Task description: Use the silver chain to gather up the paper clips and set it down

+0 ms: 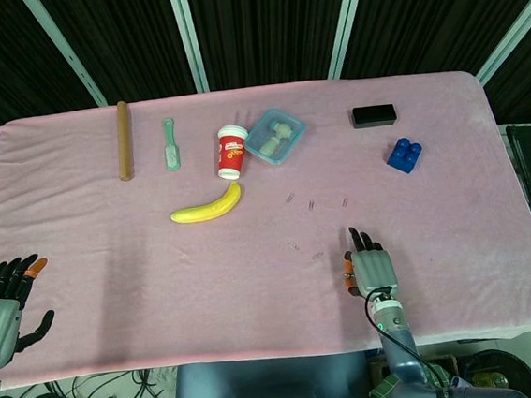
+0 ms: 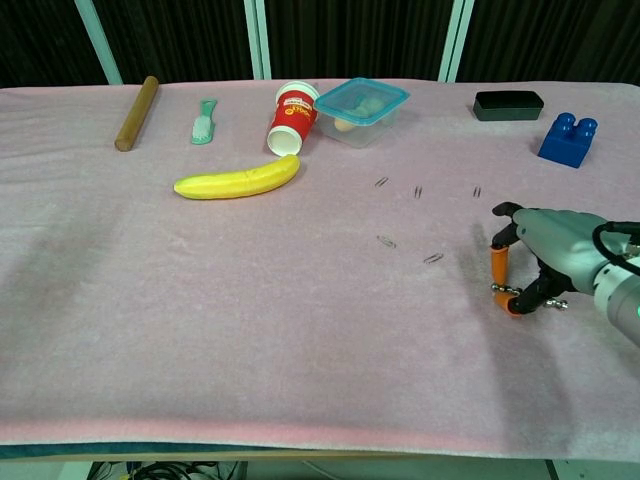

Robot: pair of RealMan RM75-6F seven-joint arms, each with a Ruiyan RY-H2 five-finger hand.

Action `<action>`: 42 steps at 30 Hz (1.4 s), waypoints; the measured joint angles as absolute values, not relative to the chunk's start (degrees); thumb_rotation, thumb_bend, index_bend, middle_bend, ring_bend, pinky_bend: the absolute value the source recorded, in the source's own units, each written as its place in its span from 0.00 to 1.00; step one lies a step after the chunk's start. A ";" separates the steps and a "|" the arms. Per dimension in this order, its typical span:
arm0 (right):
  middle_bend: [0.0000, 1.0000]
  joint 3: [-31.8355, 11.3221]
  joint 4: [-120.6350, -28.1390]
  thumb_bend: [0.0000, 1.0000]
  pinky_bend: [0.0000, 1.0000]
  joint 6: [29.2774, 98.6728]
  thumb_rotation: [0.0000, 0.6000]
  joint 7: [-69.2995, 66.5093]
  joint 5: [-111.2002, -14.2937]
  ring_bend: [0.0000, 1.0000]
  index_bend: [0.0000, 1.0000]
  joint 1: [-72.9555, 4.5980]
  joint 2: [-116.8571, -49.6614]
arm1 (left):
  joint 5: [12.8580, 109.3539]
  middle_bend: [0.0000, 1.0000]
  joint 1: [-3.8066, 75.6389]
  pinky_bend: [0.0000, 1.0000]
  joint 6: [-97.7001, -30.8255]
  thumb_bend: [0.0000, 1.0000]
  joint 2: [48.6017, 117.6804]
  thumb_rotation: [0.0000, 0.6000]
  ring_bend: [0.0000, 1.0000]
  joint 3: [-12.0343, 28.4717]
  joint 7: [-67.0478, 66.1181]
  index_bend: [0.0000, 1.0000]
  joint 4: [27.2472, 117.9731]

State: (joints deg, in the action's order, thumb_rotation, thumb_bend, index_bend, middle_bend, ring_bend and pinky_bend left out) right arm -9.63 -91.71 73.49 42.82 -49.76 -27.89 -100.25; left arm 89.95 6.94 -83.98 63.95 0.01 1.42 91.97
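left robot hand (image 1: 2,314) shows only from above; chest view misses it.
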 measured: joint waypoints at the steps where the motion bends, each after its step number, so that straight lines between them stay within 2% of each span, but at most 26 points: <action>1: 0.00 -9.78 -92.49 0.38 0.21 73.56 1.00 42.78 -49.71 0.06 0.65 -27.87 -99.84 | 89.96 0.05 6.95 0.00 -83.96 0.36 63.94 1.00 0.00 0.00 1.44 0.12 91.97; 13: 0.00 -12.94 -103.16 0.38 0.21 74.00 1.00 40.57 -48.50 0.06 0.65 -27.75 -93.07 | 89.96 0.05 6.94 0.00 -83.96 0.35 63.92 1.00 0.00 -0.02 1.46 0.12 92.07; 28: 0.00 -18.82 -106.20 0.38 0.21 68.94 1.00 27.46 -45.33 0.06 0.65 -27.98 -86.75 | 89.86 0.05 6.97 0.00 -83.86 0.36 63.93 1.00 0.00 0.02 1.38 0.12 92.18; 33: 0.00 -20.15 -105.61 0.38 0.21 68.10 1.00 20.45 -47.93 0.06 0.65 -27.91 -86.82 | 89.83 0.05 6.94 0.00 -83.91 0.36 63.95 1.00 0.00 0.03 1.25 0.12 92.23; 42: 0.00 -23.84 -97.95 0.38 0.21 68.12 1.00 6.62 -52.56 0.06 0.66 -29.31 -93.14 | 89.77 0.05 6.94 0.00 -83.88 0.36 63.94 1.00 0.00 0.06 1.51 0.12 92.12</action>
